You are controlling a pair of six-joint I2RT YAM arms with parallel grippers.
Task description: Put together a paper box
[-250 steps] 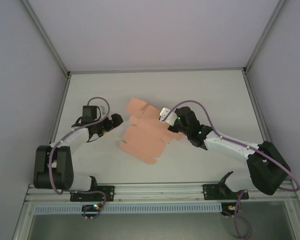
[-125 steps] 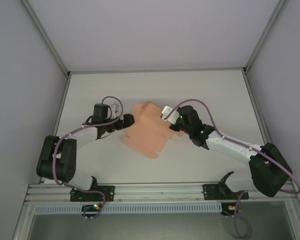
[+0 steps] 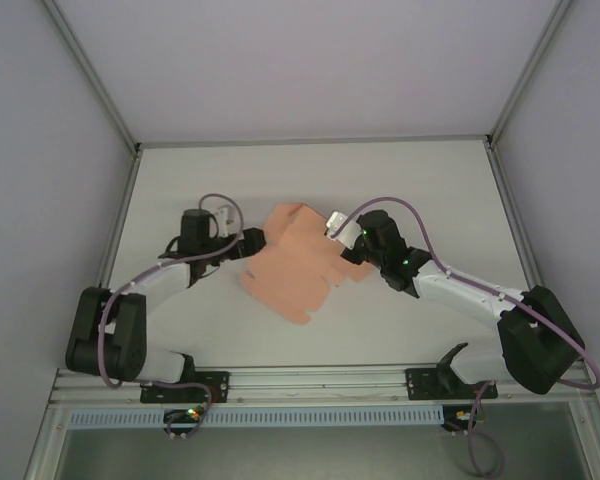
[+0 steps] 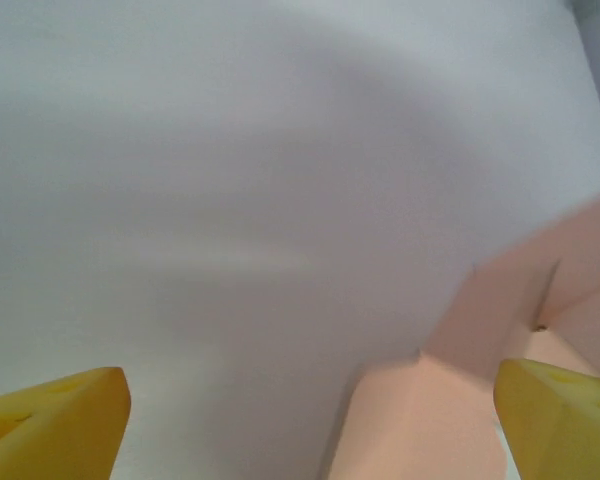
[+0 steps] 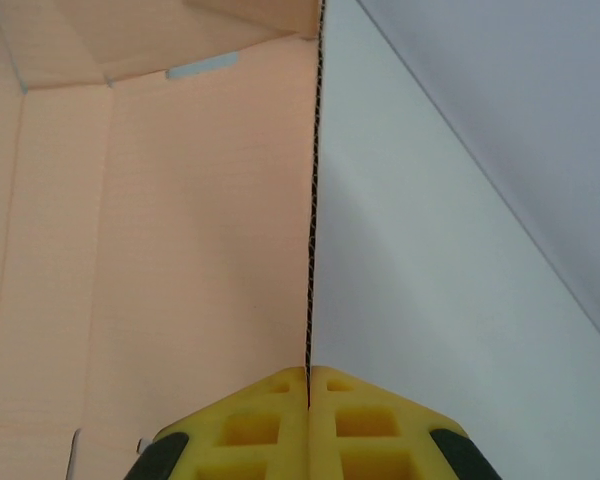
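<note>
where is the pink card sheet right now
In the top view the salmon-pink die-cut card sheet sits centre-frame, its right edge pinched in the right claw, with the open left claw at its left edge.

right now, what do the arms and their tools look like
Both arms have black joints and white link shells; the left arm and right arm each carry a looping purple cable, with small green lights on the right one. The left tool and right tool end in blocky yellow fingers with moulded recesses.

Top view looks down; wrist views closely share the paper box (image 3: 295, 265).
</note>
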